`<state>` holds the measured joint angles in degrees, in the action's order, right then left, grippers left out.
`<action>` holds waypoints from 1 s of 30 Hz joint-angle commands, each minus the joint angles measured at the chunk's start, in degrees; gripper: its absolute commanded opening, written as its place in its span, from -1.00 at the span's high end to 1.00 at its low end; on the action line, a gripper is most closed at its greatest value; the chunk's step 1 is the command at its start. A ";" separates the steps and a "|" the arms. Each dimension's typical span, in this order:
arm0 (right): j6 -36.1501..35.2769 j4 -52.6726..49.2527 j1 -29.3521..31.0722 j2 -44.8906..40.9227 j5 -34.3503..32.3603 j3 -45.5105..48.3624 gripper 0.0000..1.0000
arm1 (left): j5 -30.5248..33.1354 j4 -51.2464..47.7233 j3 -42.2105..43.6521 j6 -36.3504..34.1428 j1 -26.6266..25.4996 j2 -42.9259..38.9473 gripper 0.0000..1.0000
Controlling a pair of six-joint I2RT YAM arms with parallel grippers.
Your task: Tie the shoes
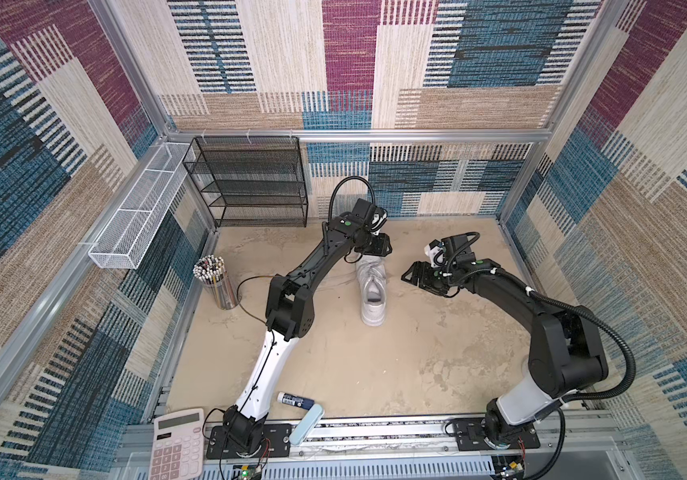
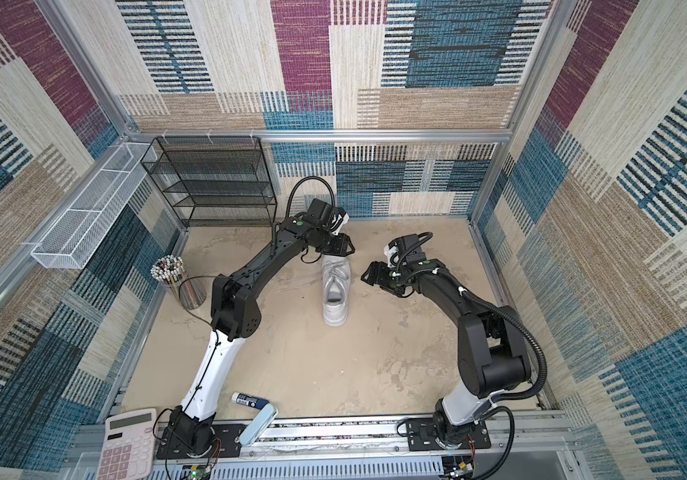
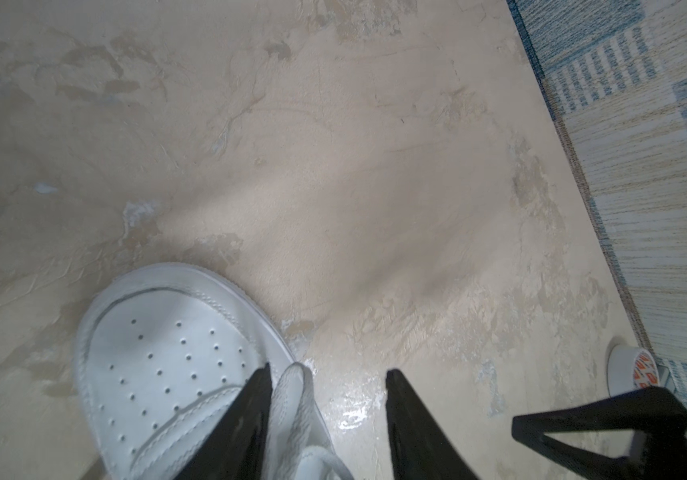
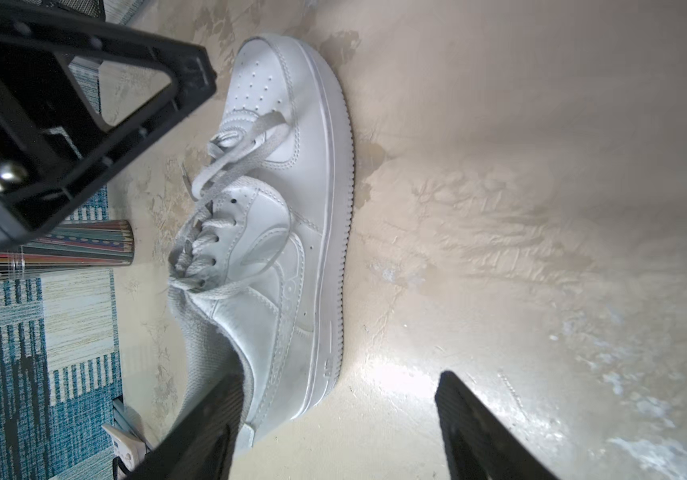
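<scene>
While left gripper (image 3: 329, 370) and right gripper (image 4: 339, 376) stand released, tying looks unfinished; next, clench lace (image 3: 291, 395), lower centre.

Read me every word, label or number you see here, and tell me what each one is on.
Nothing reads clearly.
Embossed mark on the sneaker sole: blurred.
Orange print on the white roll: blurred.
Keys on the calculator: too small.
Label on the blue tube: too small.
</scene>
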<state>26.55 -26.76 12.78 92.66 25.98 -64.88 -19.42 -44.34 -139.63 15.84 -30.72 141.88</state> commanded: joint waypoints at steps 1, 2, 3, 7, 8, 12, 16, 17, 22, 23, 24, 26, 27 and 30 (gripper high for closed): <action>0.09 0.84 0.05 -0.07 0.62 -0.41 -0.52 | -0.65 0.90 3.50 3.91 1.91 -3.27 0.19; 0.12 0.79 0.01 0.05 0.70 -0.39 -0.52 | -1.44 1.85 5.29 4.41 2.54 -4.26 0.22; 0.01 0.67 0.05 0.20 0.76 -0.42 -0.52 | -2.38 3.04 7.40 5.25 3.43 -5.57 0.26; -0.15 0.19 0.01 1.06 1.25 -1.24 -0.52 | -5.95 8.47 16.64 7.24 6.27 -11.00 0.28; -0.25 -0.14 0.06 1.26 1.33 -1.53 -0.51 | -7.24 10.47 19.16 8.01 6.95 -12.16 0.30; -0.49 -1.51 0.01 2.12 1.61 -2.74 -0.51 | -11.39 18.14 29.41 12.20 9.12 -15.28 0.42; -0.71 -2.80 0.04 2.76 1.74 -3.71 -0.51 | -12.73 26.16 38.74 15.47 10.00 -18.13 0.46; -0.70 -3.01 0.05 2.85 1.75 -3.89 -0.50 | -12.83 27.31 40.10 15.84 10.11 -18.41 0.46; -0.61 -4.02 -0.04 4.14 2.17 -5.32 -0.50 | -15.13 31.34 44.49 17.62 10.58 -18.31 0.47; -0.70 -4.45 -0.03 4.47 2.16 -5.77 -0.49 | -15.32 32.90 45.75 18.34 10.79 -18.39 0.47; -0.78 -4.84 0.00 4.65 2.28 -6.18 -0.49 | -15.36 34.31 46.82 19.11 10.99 -18.48 0.46; -1.04 -5.63 0.04 5.06 2.32 -6.83 -0.49 | -15.34 35.84 47.99 20.04 11.50 -18.21 0.47; -1.19 -6.07 0.01 5.32 2.27 -7.23 -0.49 | -15.46 36.47 48.45 20.31 11.78 -18.01 0.47; -1.51 -7.45 0.00 5.91 2.32 -8.02 -0.48 | -15.81 38.87 49.59 21.34 11.96 -17.74 0.48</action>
<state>25.45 -32.42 12.78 98.17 27.97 -72.10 -33.82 -10.52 -90.67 34.89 -18.79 124.07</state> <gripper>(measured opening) 0.740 0.262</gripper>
